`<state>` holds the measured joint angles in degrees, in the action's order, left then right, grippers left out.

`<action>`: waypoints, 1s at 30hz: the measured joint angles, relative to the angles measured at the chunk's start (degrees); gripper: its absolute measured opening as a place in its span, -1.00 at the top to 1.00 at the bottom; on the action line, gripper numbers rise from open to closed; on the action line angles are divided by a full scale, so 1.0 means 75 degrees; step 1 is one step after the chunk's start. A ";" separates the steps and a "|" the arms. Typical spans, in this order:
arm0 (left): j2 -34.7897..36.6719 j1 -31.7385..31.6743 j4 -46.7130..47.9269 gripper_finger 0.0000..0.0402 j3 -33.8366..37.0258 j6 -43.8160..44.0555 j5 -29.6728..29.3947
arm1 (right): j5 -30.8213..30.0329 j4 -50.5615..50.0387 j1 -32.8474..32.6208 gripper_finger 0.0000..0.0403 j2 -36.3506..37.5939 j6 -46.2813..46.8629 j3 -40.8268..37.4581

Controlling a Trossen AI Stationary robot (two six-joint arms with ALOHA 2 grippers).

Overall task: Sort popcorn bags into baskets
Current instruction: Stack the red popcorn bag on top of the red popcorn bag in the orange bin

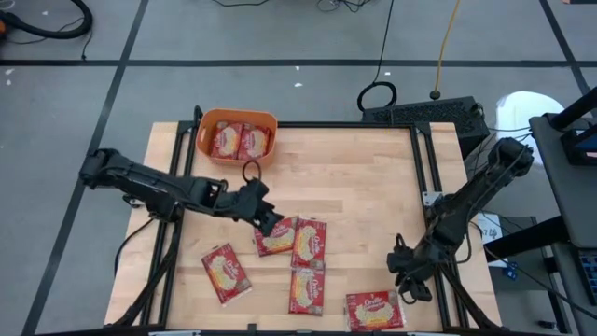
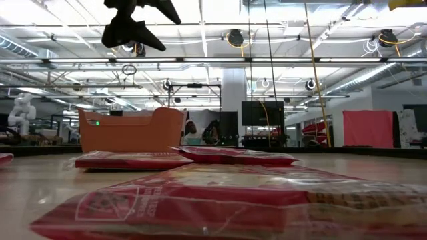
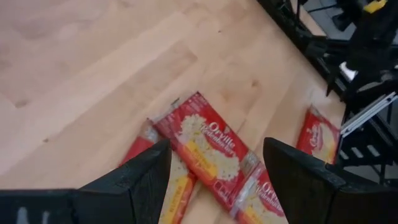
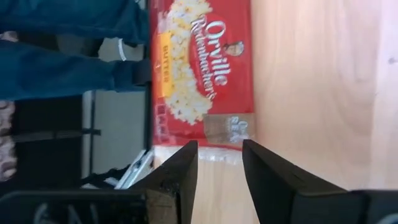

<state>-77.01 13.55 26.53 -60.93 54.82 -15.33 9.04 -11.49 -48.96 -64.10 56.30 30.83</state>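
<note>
Several red popcorn bags lie flat on the wooden table: a cluster of overlapping ones (image 1: pixel 276 235), (image 1: pixel 310 245), (image 1: pixel 306 291), one at the near left (image 1: pixel 227 273) and one at the near edge (image 1: pixel 375 310). Two more bags (image 1: pixel 239 142) lie inside the orange basket (image 1: pixel 207 126) at the far left. My left gripper (image 1: pixel 270 221) hangs open above the cluster; its wrist view shows the bags (image 3: pixel 205 143) below the spread fingers. It is raised well off the table (image 2: pixel 137 30). My right gripper (image 1: pixel 409 286) is open by the near right edge, pointing at the near-edge bag (image 4: pixel 202 74).
Black frame rails (image 1: pixel 424 168) run along the table's left and right sides. The far right half of the table is bare wood (image 1: pixel 364 177). A person's blue-trousered legs (image 4: pixel 62 56) stand past the near edge by the right gripper. The basket's wall (image 2: pixel 130 130) rises behind the bags.
</note>
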 joint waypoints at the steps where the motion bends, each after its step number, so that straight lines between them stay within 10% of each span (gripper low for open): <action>1: -0.0066 0.0042 -0.0119 -0.28 0.0000 0.0069 -0.0020 | -0.0131 -0.0013 -0.0061 0.41 -0.0050 -0.0014 0.0000; 30: -0.0231 0.0409 -0.0755 -0.28 -0.0003 0.0675 -0.0432 | 0.0022 0.1412 -0.0436 0.57 -0.2448 -0.0374 0.0020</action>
<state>-78.74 16.62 20.86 -60.95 59.88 -18.57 9.20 -0.90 -52.23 -82.46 53.49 30.98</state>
